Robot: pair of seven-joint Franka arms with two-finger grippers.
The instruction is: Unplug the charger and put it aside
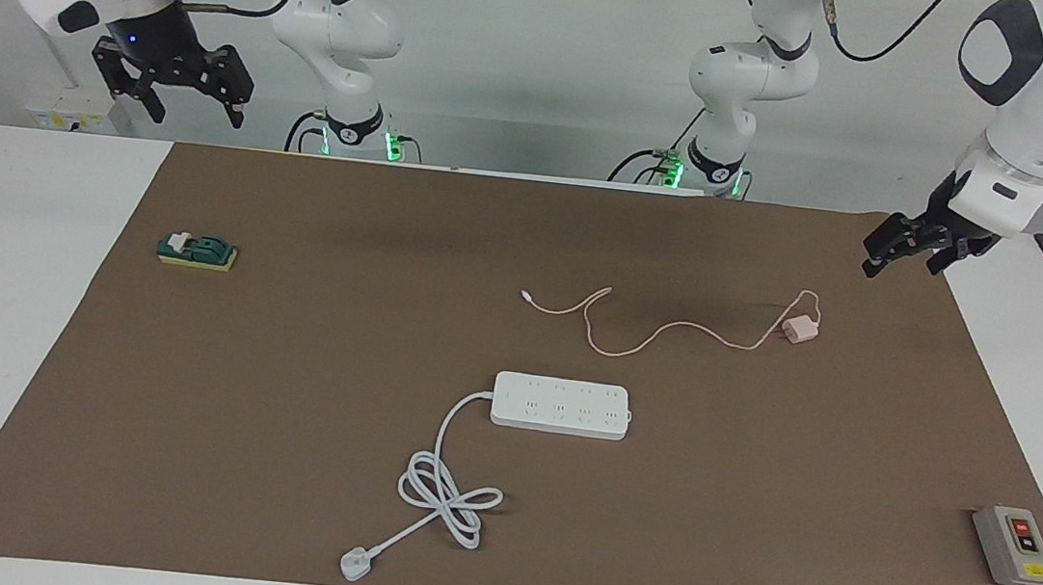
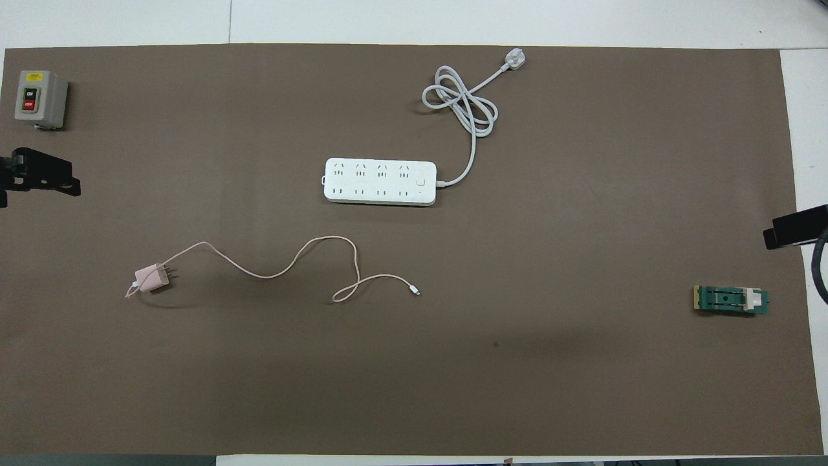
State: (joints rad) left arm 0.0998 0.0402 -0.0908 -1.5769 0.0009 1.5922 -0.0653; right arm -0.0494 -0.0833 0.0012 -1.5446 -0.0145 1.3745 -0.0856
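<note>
Brown mat point(image 1: 277, 403) under your arms: the charger point(image 1: 800, 331) lies unplugged at two o'clock from the power strip point(image 1: 561, 404) in the facing view, your left gripper point(image 1: 914, 245) spread empty above it, your right gripper point(image 1: 177, 82) spread, waiting.

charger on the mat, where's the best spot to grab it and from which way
Probably the pink cube body of the charger, taken from straight above. It lies flat, prongs pointing toward the power strip, cable leaving the opposite end, so the two bare side faces suit the open left pincer.
</note>
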